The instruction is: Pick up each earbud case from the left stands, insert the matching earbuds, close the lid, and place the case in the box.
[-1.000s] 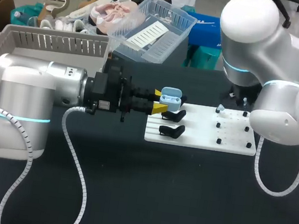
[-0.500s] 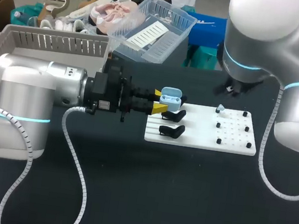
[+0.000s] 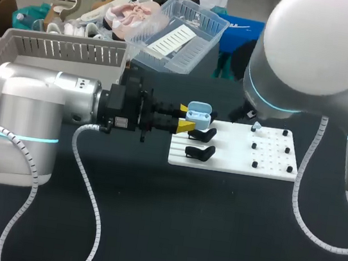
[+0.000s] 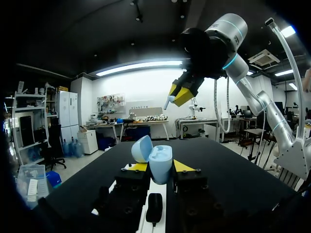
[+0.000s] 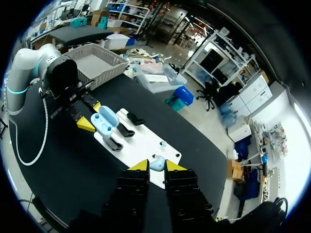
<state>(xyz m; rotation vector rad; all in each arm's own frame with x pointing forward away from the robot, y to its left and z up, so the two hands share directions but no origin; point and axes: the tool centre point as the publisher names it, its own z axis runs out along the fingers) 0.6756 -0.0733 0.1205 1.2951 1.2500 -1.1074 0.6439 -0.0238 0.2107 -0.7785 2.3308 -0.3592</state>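
You have no text, number or sign here that can be read. The one small label (image 3: 121, 122) on the left arm (image 3: 42, 96), near its wrist, carries print too fine to make out
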